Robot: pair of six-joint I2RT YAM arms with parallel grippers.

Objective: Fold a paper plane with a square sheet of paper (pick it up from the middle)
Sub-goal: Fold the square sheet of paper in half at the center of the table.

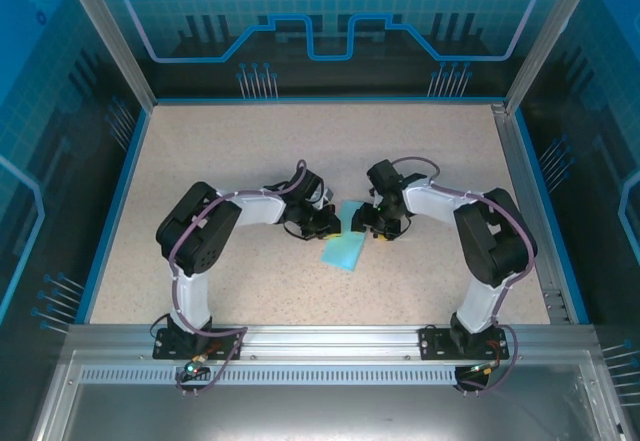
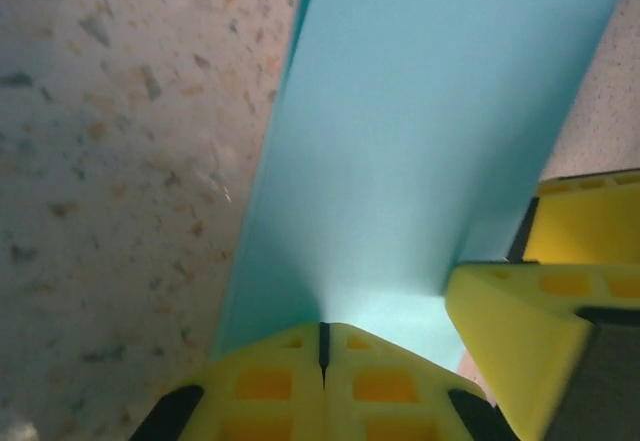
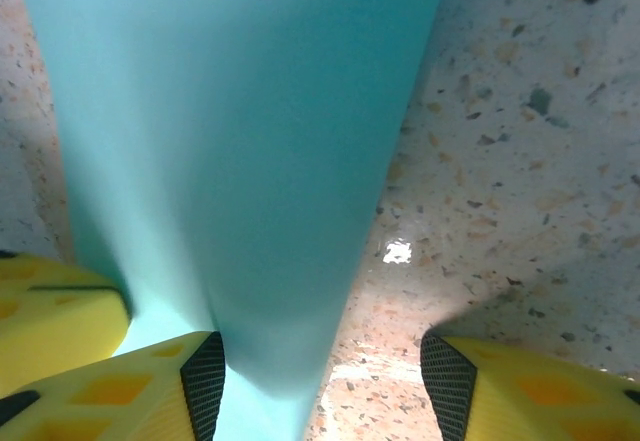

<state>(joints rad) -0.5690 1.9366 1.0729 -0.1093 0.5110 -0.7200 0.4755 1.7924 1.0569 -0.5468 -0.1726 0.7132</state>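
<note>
1. Underneath, we see a speckled beige table [image 1: 200,151] edged in blue and closed in by blue-lit walls [image 1: 60,111] printed with grid and circuit lines. An aluminium rail [image 1: 330,339] runs along the side nearer to us than the sheet of paper [image 1: 343,251], and both arm bases sit on it.
2. We find the sheet, light turquoise and unmarked, about mid-table. It lies as a slanted band with its far end up between the two grippers and its near end pointing toward the rail.
3. From above, we make out the left gripper [image 1: 325,224] just left of the sheet's far end and the right gripper [image 1: 378,227] just right of it. The jaws are too small to read there.
4. Closer in, the left wrist view gives us what the overhead one cannot. The left gripper's yellow fingers [image 2: 270,391] meet along a thin seam, closed over the sheet, in from its edges, and the paper stretches away from them. A finger of the other gripper sits against the sheet's right side.
5. Likewise, the right wrist view shows us the right gripper's jaws apart, with black pads [image 3: 205,371] facing across a wide gap. The sheet runs beside the left pad, and bare table lies beyond it. We cannot tell whether that pad presses the paper.
6. Both arms bow their elbows outward from the sheet, forearms reaching in toward it and wrists tipped down over its far end.
</note>
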